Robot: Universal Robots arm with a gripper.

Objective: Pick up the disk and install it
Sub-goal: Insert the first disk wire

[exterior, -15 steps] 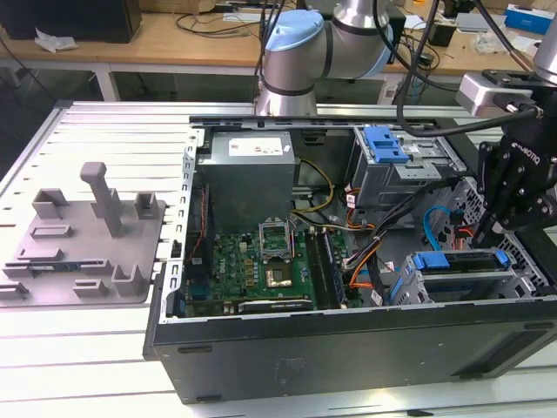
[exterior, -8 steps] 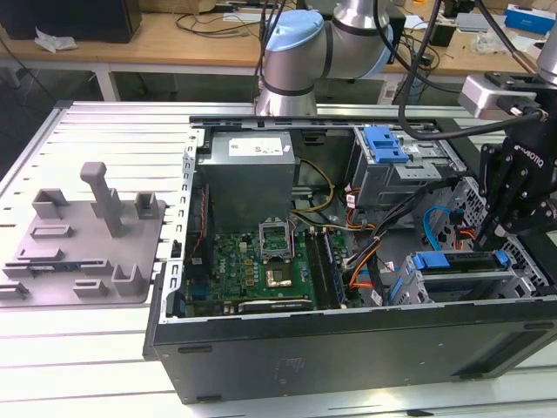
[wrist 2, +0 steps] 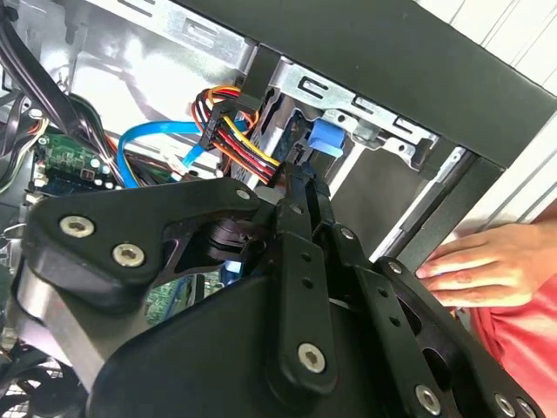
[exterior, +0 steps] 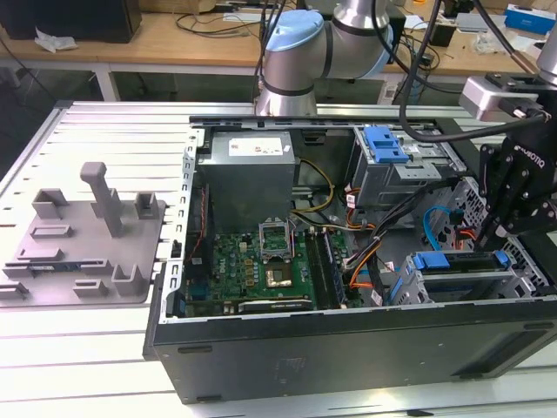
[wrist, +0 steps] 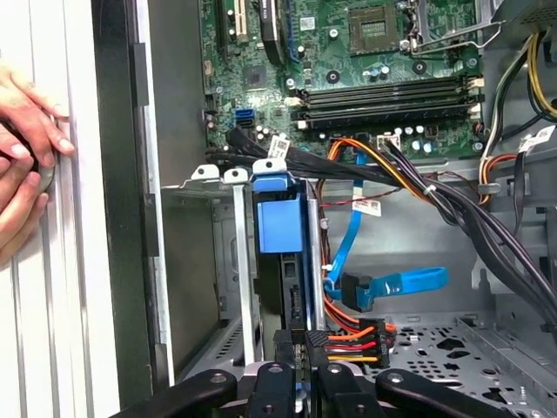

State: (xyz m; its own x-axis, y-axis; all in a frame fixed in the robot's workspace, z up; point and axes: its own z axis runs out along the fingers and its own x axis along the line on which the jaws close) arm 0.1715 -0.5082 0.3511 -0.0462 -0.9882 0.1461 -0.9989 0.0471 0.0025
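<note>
Tool (wrist: 302,353) nose-down near slotted disk (wrist: 279,225)

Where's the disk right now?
The disk sits in the drive cage at the exterior view's right, beside the blue cable, with the tool close by.

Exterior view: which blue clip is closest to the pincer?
The lower blue clip, on the disk, beside the pincer; the other blue clip sits farther away, atop the taller cage.

robotics lab, open computer case (exterior: 348,348) on slotted metal table (exterior: 78,357), cluttered workbench (exterior: 174,39)
</note>
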